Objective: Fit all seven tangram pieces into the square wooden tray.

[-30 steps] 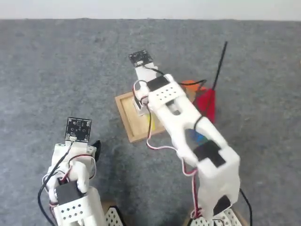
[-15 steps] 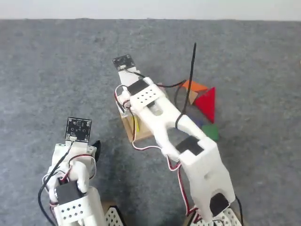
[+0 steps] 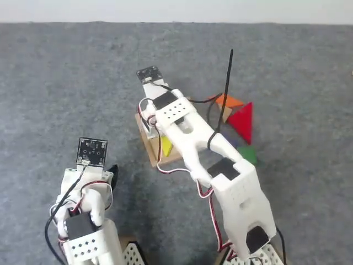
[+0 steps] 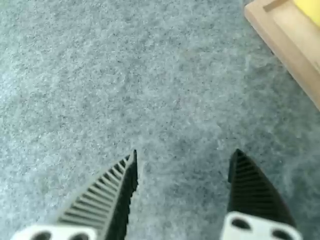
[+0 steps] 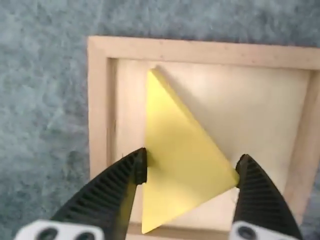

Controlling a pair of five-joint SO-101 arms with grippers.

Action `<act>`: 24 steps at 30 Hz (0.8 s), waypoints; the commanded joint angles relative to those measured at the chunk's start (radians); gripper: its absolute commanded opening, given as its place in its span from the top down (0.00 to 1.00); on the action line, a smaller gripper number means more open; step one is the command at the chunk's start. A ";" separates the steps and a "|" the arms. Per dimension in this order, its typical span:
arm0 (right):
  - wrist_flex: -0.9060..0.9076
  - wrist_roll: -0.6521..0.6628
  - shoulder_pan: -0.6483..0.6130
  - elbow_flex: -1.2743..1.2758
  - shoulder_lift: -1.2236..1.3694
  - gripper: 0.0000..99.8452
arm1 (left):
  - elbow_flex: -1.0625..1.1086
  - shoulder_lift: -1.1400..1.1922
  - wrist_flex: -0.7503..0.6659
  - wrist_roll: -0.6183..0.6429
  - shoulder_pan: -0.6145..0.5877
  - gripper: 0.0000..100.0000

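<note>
The square wooden tray (image 5: 99, 125) holds a yellow triangle (image 5: 175, 160) lying with its long edge clear of the side wall. My right gripper (image 5: 191, 162) hangs open just above it, one fingertip at the triangle's long edge and the other at its corner. In the high view the right arm covers most of the tray (image 3: 145, 142), with a bit of the yellow triangle (image 3: 166, 147) showing. Orange (image 3: 228, 101), red (image 3: 242, 121) and green (image 3: 247, 154) pieces lie on the carpet to the tray's right. My left gripper (image 4: 182, 162) is open over bare carpet, near a tray corner (image 4: 280, 35).
Grey carpet covers the whole table. A black cable (image 3: 226, 88) arcs up from the right arm over the loose pieces. The left arm (image 3: 85, 210) stands at the front left, well away from the tray.
The right arm has shifted a little left over the tray, then eased back slightly. More of the yellow triangle now shows in the tray. The left arm has not moved.
</note>
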 commanded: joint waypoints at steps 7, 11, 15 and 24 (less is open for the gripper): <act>0.008 0.017 0.004 -0.051 0.005 0.72 | -0.007 0.003 -0.003 -0.011 0.002 0.72; 0.007 0.017 -0.031 -0.052 0.033 0.72 | -0.007 0.003 -0.003 -0.011 0.002 0.72; 0.018 0.021 -0.067 -0.078 0.018 0.72 | -0.007 0.003 -0.003 -0.011 0.002 0.72; 0.065 0.078 -0.131 -0.097 0.002 0.72 | -0.007 0.003 -0.003 -0.011 0.002 0.72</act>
